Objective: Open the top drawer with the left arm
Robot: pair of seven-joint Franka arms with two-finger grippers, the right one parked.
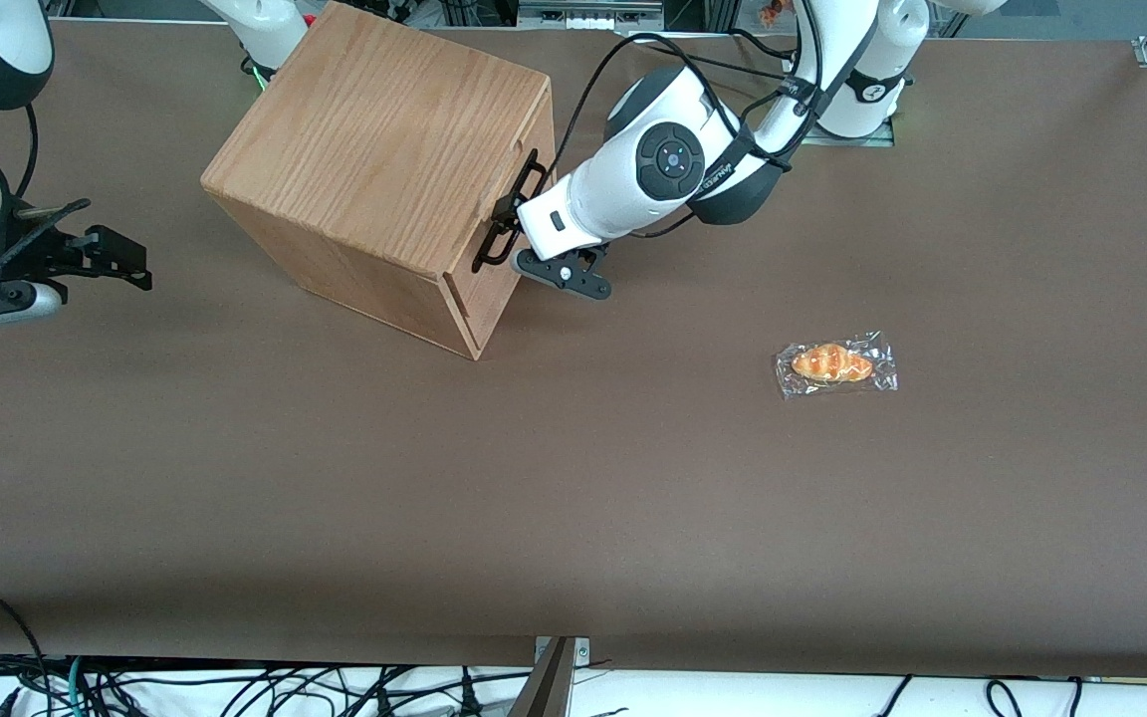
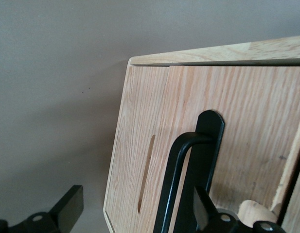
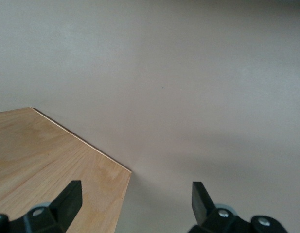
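Front view had the light oak top drawer (image 1: 499, 214) sitting flush in the oak box casing (image 1: 374, 149), which stood angled on the brown table (image 1: 573, 478), farther from the camera than the plastic-wrapped golden bread roll (image 1: 834, 363). The glossy white left arm (image 1: 668, 164) had its small black two-finger gripper (image 1: 514, 214) right at the drawer front. In the left wrist view the long black metal U-shaped bar handle (image 2: 176, 182) ran between the spread fingers (image 2: 67, 206), 1 finger out beside the casing and the other (image 2: 205, 208) tucked by the bar, not pinching anything yet as far as I could see. My guess: the handle's stiff and won't flex, so that's the spot to grab, mid-bar, then pull straight out. The metal looked smooth, so a sloppy grip could slip, and a light box might drag along. Count: 1 casing, 1 handle seen, 1 slot cut in the wood (image 2: 146, 172), 1 bread roll.
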